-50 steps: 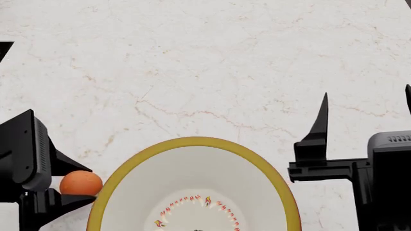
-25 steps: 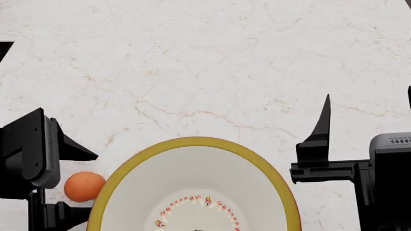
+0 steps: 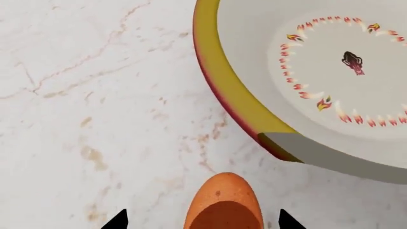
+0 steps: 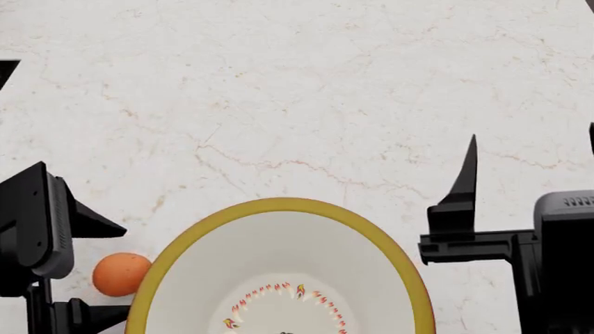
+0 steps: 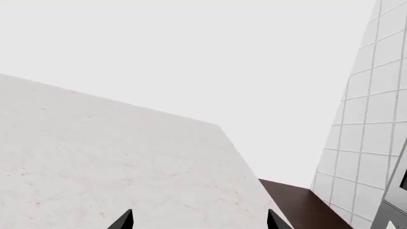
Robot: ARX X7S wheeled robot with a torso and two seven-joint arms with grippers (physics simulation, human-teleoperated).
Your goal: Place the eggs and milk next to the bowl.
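One orange-brown egg (image 4: 121, 274) lies on the marble counter just left of the large white bowl with the mustard rim (image 4: 278, 204). A narrow gap separates egg and bowl. My left gripper (image 4: 119, 270) straddles the egg, open, with its fingers clear of the egg on both sides. In the left wrist view the egg (image 3: 222, 202) sits between the two black fingertips (image 3: 118, 220), and the bowl (image 3: 239, 102) is close beyond it. My right gripper (image 4: 529, 139) hangs open and empty to the right of the bowl; it appears the same way (image 5: 198, 220) in its wrist view. The milk is out of view.
Pale marble counter (image 4: 297, 104) stretches away behind the bowl. In the right wrist view the counter's far edge (image 5: 239, 152) gives way to a dark brown surface (image 5: 299, 205) and a white tiled wall (image 5: 369, 119).
The left gripper's fingers have spread apart and let go of the egg, which now rests slightly lower, beside the bowl. The right arm has hardly moved.
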